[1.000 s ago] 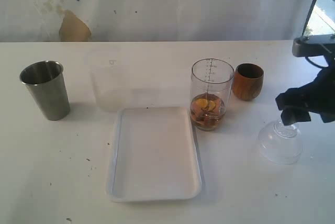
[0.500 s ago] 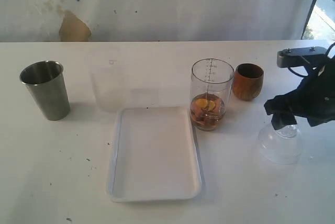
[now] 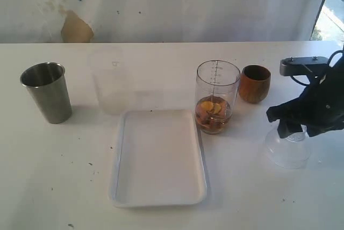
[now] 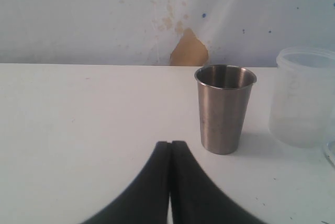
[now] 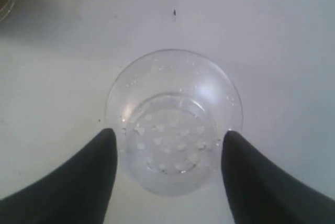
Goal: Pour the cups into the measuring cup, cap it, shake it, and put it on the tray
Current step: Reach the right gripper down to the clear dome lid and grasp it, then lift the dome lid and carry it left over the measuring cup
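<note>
Our right end effector (image 5: 168, 134) straddles the lid (image 5: 174, 111), jaws wide, nothing gripped; we should centre it between them, then close gently.

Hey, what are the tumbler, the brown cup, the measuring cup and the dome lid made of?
The tumbler looks like metal, probably brushed steel: dull grey sheen. The brown cup looks wooden: warm, streaked grain, matte. The measuring cup is clear, likely plastic: see-through wall, printed scale. The lid is clear and glossy, probably plastic: the table shows through.
</note>
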Robot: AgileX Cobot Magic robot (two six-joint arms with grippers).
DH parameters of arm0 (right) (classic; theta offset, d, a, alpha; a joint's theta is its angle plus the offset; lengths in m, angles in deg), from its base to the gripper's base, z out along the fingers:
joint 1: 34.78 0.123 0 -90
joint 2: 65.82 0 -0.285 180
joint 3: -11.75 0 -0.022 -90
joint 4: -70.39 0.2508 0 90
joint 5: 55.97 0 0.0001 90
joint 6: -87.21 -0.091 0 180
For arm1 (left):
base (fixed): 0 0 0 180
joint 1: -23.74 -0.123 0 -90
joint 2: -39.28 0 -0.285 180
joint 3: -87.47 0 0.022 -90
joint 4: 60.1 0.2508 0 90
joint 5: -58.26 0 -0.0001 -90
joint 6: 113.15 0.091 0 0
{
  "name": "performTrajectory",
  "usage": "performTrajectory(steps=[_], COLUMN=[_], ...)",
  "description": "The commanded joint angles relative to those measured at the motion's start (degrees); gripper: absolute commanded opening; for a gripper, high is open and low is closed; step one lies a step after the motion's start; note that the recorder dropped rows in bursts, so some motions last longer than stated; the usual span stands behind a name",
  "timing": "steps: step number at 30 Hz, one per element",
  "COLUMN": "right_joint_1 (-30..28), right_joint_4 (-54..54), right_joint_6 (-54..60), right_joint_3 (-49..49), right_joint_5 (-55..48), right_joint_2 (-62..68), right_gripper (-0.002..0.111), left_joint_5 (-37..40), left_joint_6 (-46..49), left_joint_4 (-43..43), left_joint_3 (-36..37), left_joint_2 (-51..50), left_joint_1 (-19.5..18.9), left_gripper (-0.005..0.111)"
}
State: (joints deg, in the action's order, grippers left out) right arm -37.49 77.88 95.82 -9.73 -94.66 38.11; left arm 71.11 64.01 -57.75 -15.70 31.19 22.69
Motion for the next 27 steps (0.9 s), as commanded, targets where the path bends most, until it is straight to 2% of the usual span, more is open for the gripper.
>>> performTrajectory(steps=[1, 3, 9, 20, 27], right_joint_1=[-0.2, -0.2, -0.2, -0.2, -0.2], right_joint_4=[0.5, 0.5, 0.0, 0.0, 0.5], right_joint_6=[0.5, 0.5, 0.9, 1.7, 1.2], right_joint_3=[0.2, 0.2, 2.7, 9.6, 19.1], right_joint_5=[0.3, -0.1, -5.7, -13.8, -19.9], right_joint_2=[1.0, 1.0, 1.0, -3.8, -7.2], right_gripper=[0.045, 0.037, 0.000, 0.000, 0.000], left_joint_5=[0.1, 0.1, 0.1, 0.1, 0.1], left_joint_6=[0.2, 0.2, 0.2, 0.2, 0.2], left_joint_4=[-0.4, -0.4, -0.4, -0.4, -0.4], left_joint_3=[0.4, 0.4, 0.4, 0.4, 0.4], left_joint_2=[0.3, 0.3, 0.3, 0.3, 0.3], left_joint_1=[0.1, 0.1, 0.1, 0.1, 0.1], left_gripper=[0.000, 0.000, 0.000, 0.000, 0.000])
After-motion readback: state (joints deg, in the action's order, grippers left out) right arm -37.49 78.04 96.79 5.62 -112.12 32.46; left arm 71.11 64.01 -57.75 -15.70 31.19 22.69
